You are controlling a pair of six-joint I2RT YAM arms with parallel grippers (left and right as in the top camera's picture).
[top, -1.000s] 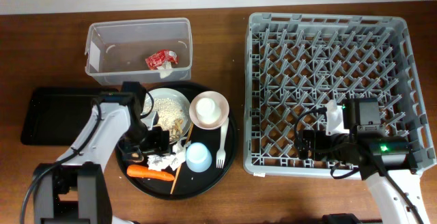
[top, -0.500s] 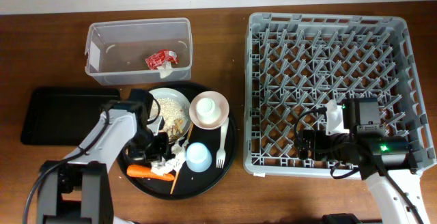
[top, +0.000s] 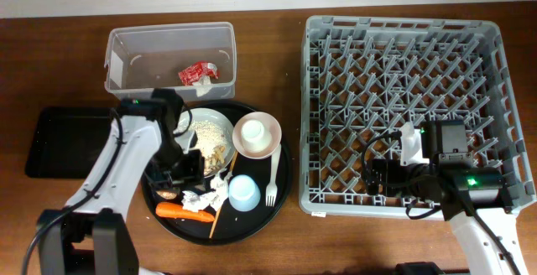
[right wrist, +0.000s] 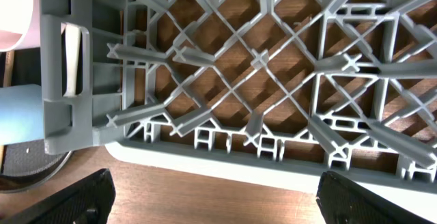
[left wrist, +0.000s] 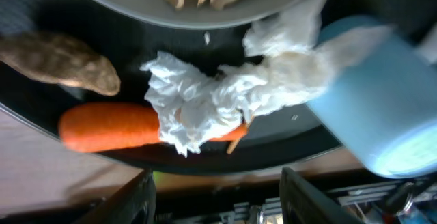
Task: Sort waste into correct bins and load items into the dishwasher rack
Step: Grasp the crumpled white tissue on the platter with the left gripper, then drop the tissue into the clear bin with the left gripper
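Note:
My left gripper [top: 191,168] hangs open and empty over the round black tray, just above the crumpled white napkins [top: 205,196]. In the left wrist view the gripper [left wrist: 218,198] is open, and the napkins [left wrist: 205,94] lie partly on the orange carrot [left wrist: 102,127], with a brown scrap [left wrist: 61,60] and the light blue cup [left wrist: 375,108] beside them. The white bowl [top: 205,137] holds rice grains and scraps. The pink bowl [top: 258,135] holds the small white cup. The fork [top: 272,179] and chopstick [top: 216,214] lie on the tray. My right gripper [top: 377,177] is open over the front edge of the dishwasher rack [top: 403,32].
The clear tub [top: 126,57] at the back holds a red wrapper [top: 197,74]. The shallow black rectangular tray [top: 67,145] lies at the left. The round black tray [top: 281,187] sits between it and the rack. The right wrist view shows the open gripper [right wrist: 225,207] and the rack lattice [right wrist: 259,60].
My left arm has shifted: the wrist dipped toward the napkins, then drew back up a little. The napkins and carrot stay on the tray. The right arm has not moved.

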